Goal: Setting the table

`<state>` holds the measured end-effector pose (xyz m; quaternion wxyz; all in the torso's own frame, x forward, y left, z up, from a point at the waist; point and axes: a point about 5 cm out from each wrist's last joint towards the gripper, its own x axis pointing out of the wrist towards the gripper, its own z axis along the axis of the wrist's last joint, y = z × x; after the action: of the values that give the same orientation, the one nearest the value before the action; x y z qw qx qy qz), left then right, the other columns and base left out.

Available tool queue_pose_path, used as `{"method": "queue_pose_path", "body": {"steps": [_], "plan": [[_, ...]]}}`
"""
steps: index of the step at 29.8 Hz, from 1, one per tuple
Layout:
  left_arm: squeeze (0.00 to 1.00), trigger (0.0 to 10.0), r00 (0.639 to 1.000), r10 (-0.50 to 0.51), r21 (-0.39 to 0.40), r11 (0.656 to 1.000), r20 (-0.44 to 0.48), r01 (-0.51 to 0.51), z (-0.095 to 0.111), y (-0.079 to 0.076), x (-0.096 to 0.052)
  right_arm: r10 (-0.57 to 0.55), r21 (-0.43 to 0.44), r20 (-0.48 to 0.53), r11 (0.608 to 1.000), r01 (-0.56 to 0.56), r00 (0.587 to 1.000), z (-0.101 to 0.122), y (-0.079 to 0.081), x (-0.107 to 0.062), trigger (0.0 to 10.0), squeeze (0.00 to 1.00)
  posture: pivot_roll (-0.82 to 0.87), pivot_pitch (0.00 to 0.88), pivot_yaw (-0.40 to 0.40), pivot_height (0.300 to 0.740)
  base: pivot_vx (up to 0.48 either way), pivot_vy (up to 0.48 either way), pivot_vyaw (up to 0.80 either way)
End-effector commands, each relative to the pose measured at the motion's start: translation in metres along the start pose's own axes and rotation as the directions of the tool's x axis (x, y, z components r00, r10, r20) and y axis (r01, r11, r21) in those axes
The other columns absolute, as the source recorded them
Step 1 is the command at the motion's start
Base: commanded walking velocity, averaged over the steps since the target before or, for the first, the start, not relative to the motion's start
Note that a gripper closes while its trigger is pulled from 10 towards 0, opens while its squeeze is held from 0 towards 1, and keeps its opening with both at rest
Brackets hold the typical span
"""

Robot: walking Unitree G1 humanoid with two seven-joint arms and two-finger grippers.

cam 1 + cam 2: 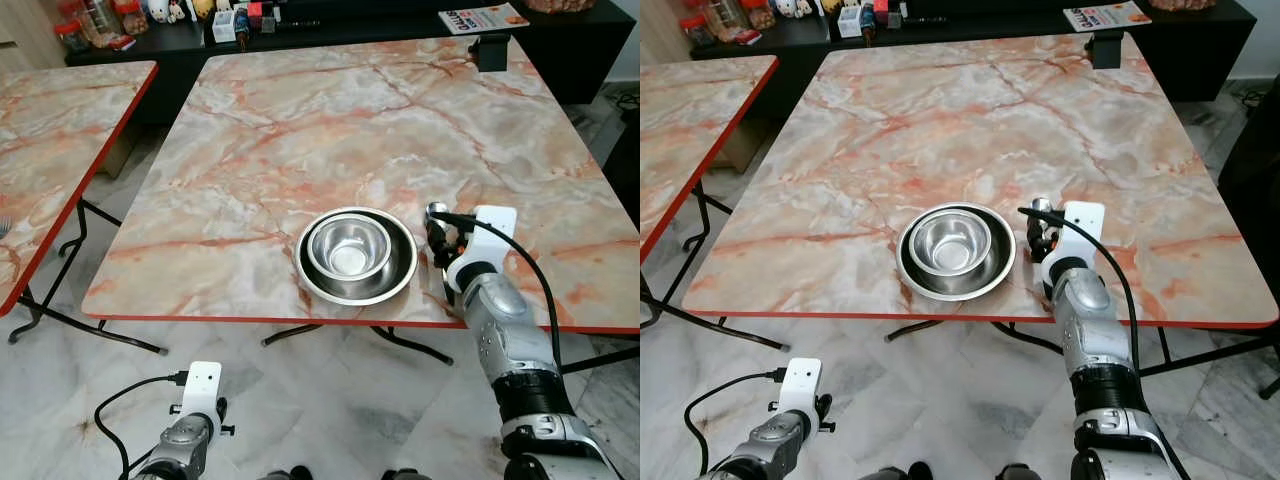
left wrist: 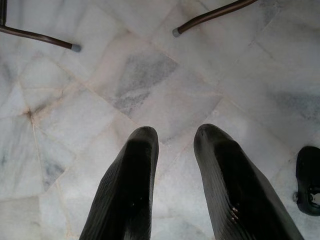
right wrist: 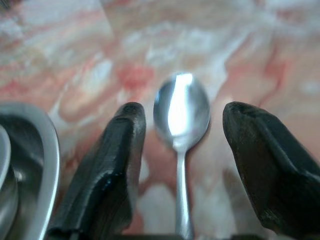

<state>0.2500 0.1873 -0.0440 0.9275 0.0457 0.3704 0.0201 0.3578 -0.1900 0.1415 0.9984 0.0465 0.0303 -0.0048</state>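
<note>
Marble table (image 1: 300, 120), pink-veined with a red edge, carries a steel plate (image 1: 400, 285) near its front edge, and a steel bowl (image 1: 348, 246) sits inside that plate. Just beside the plate the right gripper (image 1: 437, 235) moves over the tabletop. From the head you mostly see its wrist; the right wrist view shows a spoon (image 3: 181, 112) lying between its fingers (image 3: 107, 170), which stand wide and clear of the spoon. The left gripper (image 2: 175, 145) hangs low over the tiled floor (image 2: 150, 80), fingers narrowly parted, holding nothing, near a table leg's foot (image 2: 176, 32).
</note>
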Motion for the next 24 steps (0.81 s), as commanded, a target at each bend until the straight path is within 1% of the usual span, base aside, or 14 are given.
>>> {"method": "queue_pose_path", "body": {"steps": [1,5,6,7,9,10,12,13,17,19,24], "plan": [[0.00,10.0,1.000,0.009,0.006,1.000,-0.027,-0.009,-0.006,0.003,-0.001,-0.001,-0.004,0.092,1.000,0.002,0.996,0.019,0.002,0.002,10.0,0.00,-0.07,0.141,0.101,0.740,0.000,0.000,0.00],[0.00,10.0,1.000,0.010,-0.002,1.000,-0.015,-0.010,-0.005,0.003,-0.001,-0.018,0.005,0.180,1.000,0.018,0.983,0.032,-0.001,0.001,10.0,0.00,-0.07,0.136,0.100,0.740,0.000,0.000,0.00],[0.00,10.0,1.000,0.011,-0.006,1.000,-0.008,-0.011,-0.005,0.002,-0.001,-0.031,0.026,0.190,0.999,0.026,0.981,0.032,-0.003,0.001,10.0,0.00,-0.08,0.123,0.098,0.740,0.000,0.000,0.00],[0.00,10.0,1.000,0.011,-0.006,1.000,-0.008,-0.011,-0.005,0.002,-0.001,-0.031,0.026,0.190,0.999,0.026,0.981,0.032,-0.003,0.001,10.0,0.00,-0.08,0.123,0.098,0.740,0.000,0.000,0.00],[0.00,10.0,1.000,0.013,-0.012,1.000,0.003,-0.013,-0.005,0.002,-0.001,-0.054,0.042,0.198,0.998,0.047,0.979,0.029,-0.008,0.002,10.0,0.00,-0.07,0.107,0.097,0.740,0.000,0.000,0.00],[0.00,10.0,1.000,0.013,-0.013,1.000,0.007,-0.013,-0.004,0.001,-0.001,-0.065,0.029,0.203,0.998,0.061,0.977,0.029,-0.011,0.002,10.0,0.00,-0.07,0.107,0.097,0.740,0.000,0.000,0.00],[0.00,10.0,1.000,0.013,-0.018,1.000,0.018,-0.013,-0.004,0.001,-0.001,-0.073,0.008,0.237,0.997,0.073,0.969,0.034,-0.012,0.003,10.0,0.00,-0.07,0.093,0.095,0.740,0.000,0.000,0.00],[0.00,10.0,1.000,0.014,-0.023,1.000,0.023,-0.013,-0.004,0.001,-0.002,-0.071,0.008,0.256,0.997,0.071,0.964,0.038,-0.012,0.003,10.0,0.00,-0.07,0.093,0.095,0.740,0.000,0.000,0.00],[0.00,10.0,0.999,0.024,-0.040,0.999,0.028,-0.022,-0.004,0.001,-0.002,-0.052,-0.019,0.277,0.998,0.060,0.959,0.044,-0.010,0.003,10.0,0.00,-0.09,0.079,0.095,0.740,0.000,0.000,0.00],[0.00,10.0,0.999,0.029,-0.051,0.998,0.027,-0.028,-0.005,0.002,-0.002,-0.051,-0.017,0.287,0.998,0.058,0.957,0.045,-0.009,0.003,10.0,0.00,-0.09,0.082,0.099,0.740,0.000,0.000,0.00],[0.00,10.0,0.999,0.036,-0.052,0.998,0.028,-0.035,-0.006,0.003,-0.002,-0.055,-0.008,0.304,0.998,0.060,0.951,0.045,-0.008,0.002,10.0,0.00,-0.08,0.090,0.100,0.740,0.000,0.412,0.00]]}}
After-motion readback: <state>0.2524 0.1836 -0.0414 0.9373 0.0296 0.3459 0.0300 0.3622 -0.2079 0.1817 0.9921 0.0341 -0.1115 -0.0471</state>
